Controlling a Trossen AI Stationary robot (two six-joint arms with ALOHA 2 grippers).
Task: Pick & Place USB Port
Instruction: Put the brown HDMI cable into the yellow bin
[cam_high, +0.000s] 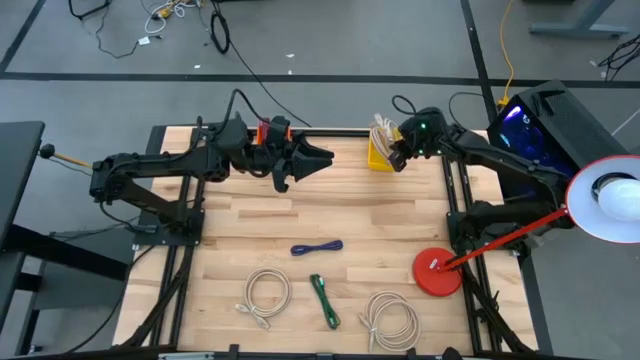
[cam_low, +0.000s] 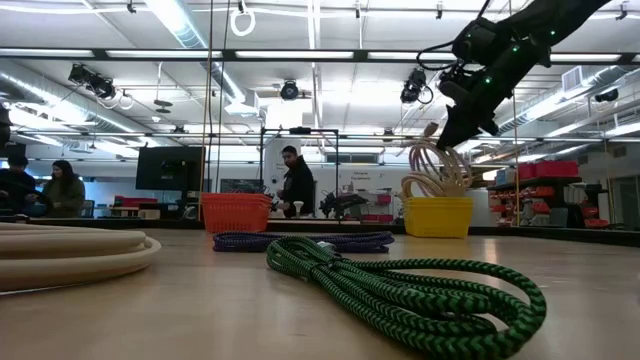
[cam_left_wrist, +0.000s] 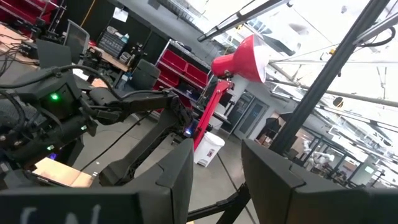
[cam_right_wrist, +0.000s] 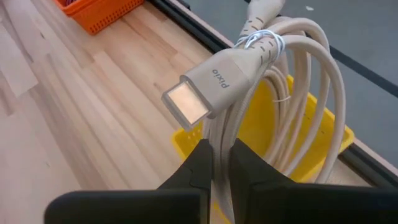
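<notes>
My right gripper (cam_high: 400, 157) (cam_right_wrist: 221, 163) hovers over the yellow bin (cam_high: 379, 155) (cam_low: 437, 215) at the table's far right and is shut on a coiled beige USB cable (cam_right_wrist: 298, 93) (cam_low: 432, 170). The cable's plug (cam_right_wrist: 208, 90) sticks out past the fingers. My left gripper (cam_high: 312, 160) (cam_left_wrist: 217, 186) is open and holds nothing; it floats above the far middle of the table, beside the orange basket (cam_high: 272, 130) (cam_low: 235, 211). On the wood lie a blue cable (cam_high: 317, 246), a green cable (cam_high: 325, 300) (cam_low: 400, 290) and two beige coils (cam_high: 265, 295) (cam_high: 391, 320). My right gripper pinches several strands of the beige coil (cam_right_wrist: 221, 140) between its two fingers, just behind the plug and the wire tie (cam_right_wrist: 264, 43). The fingers come from above, slanting down. The coil hangs below them, its lower loops (cam_low: 425, 185) reaching down into the yellow bin.
A red lamp stands with its base (cam_high: 437, 272) on the table's right near side, and its arm rises over the right edge. Black frame rails run along both sides. People stand in the room beyond the table. Bare wood (cam_high: 350, 205) lies between the arms and the cables.
</notes>
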